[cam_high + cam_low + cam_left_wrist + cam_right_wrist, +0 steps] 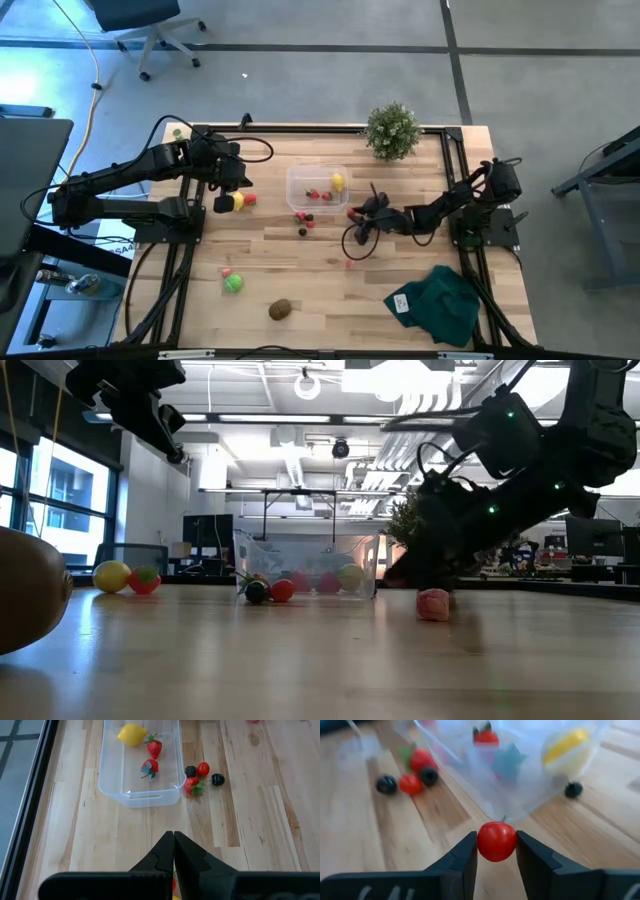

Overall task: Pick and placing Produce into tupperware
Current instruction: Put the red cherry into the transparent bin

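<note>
The clear tupperware [300,178] stands on the table's far middle and holds a yellow lemon [338,181] and two strawberries [154,747]. My right gripper [353,214] is low beside its right near corner, shut on a small red ball [496,841]. My left gripper [173,840] is shut and empty, raised high [130,400] over a second lemon [237,201] and a red fruit [249,199] on the table. Loose berries [303,217] lie by the tupperware's near side. A green ball [232,284] and a brown kiwi [280,309] lie at the near left. My right gripper pinches the small red ball by its two opposite sides [482,842] between the two fingers, at their free ends. The fingers come from the table's right side, slanting down toward the tupperware. Whether the ball is clear of the table, I cannot tell.
A bushy potted plant [391,130] stands at the far right edge. A dark green cloth [440,303] lies at the near right. A pink berry [349,263] lies on the middle of the table, another [226,272] by the green ball.
</note>
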Motion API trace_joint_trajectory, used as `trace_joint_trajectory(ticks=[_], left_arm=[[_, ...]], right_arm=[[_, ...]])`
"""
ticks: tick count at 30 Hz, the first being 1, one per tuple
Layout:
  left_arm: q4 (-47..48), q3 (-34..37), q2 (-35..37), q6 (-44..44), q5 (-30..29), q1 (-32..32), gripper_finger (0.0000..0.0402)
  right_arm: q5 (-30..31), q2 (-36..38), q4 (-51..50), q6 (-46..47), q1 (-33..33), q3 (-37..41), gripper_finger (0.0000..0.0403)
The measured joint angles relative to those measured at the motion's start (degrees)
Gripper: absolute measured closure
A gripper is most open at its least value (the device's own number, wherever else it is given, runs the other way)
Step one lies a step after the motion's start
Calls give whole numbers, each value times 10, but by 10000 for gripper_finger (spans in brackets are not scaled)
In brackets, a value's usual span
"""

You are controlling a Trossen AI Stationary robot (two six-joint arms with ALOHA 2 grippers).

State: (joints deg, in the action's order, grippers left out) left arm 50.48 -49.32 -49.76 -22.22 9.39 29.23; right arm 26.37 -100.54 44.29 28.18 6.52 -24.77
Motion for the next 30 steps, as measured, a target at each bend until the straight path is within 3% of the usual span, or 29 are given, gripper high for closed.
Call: trace_joint_trajectory(ticks=[8,18,22,27,30], left_arm=[[0,0,0,0,0,0,399],[0,0,0,0,0,0,399],[0,0,0,0,0,0,399],[0,0,0,0,0,0,399],[0,0,0,0,0,0,399]], right_arm=[[-3,35,50,-37,0,0,296],[-7,154,15,-115,-9,-46,297],[-10,176,-155,-139,-42,-145,297],[-102,131,-452,-140,-105,-325,297],[-167,73,-578,-154,-141,-424,297]])
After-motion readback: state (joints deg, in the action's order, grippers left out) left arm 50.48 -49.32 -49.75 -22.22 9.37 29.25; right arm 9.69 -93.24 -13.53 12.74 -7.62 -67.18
